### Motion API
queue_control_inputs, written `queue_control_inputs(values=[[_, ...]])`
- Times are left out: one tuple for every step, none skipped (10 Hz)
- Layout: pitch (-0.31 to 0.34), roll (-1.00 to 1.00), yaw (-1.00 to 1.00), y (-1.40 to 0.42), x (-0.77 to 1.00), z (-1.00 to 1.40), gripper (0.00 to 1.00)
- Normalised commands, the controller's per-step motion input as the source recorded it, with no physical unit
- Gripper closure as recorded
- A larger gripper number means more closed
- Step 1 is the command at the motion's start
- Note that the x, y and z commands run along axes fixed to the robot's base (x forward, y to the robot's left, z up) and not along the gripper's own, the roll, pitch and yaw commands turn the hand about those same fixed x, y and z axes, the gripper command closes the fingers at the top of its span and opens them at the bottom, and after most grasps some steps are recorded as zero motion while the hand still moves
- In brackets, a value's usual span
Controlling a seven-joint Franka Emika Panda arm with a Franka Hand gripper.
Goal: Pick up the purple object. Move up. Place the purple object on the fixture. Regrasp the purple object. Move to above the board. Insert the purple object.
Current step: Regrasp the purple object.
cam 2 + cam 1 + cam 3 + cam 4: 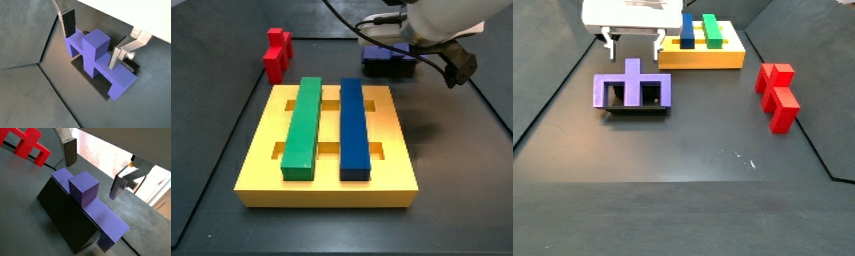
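Purple E-shaped block resting on top of the small black fixture, crossbar along the top and three prongs pointing down, only the middle prong also rising toward the pincer. Same block in both wrist views, lying across the dark fixture, overhanging its edges, one square prong standing up between the fingers. Pincer hanging just above and behind the block, jaws spread wide and gripping nothing: in both wrist views one silver finger on one flank of the raised prong and its partner on the opposite flank, open air on each side, no contact with the purple surface. In a side view, the pincer partly masking the block and fixture, both set beyond the far right corner of the board. Yellow board flat on the dark tabletop, carrying a long green bar and a long blue bar side by side, rectangular slots showing around them. Red stepped block apart from the rest, lying on the tabletop well clear of the fixture and near the board's far left corner.
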Motion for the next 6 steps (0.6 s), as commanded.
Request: queue_control_inputs(values=[[0.086,0.08,-0.09,0.0,0.06,-0.04,0.0],[0.046,0.0,-0.23,0.01,0.08,-0.13,0.0],[-0.066,-0.37,-0.21,0.05,0.04,-0.17,0.0],[-0.277,-0.59,-0.13,0.03,0.0,-0.23,0.0],[-0.26,-0.55,-0.1,0.03,0.0,-0.16,0.0],[-0.123,-0.33,-0.1,0.05,0.0,-0.03,0.0]])
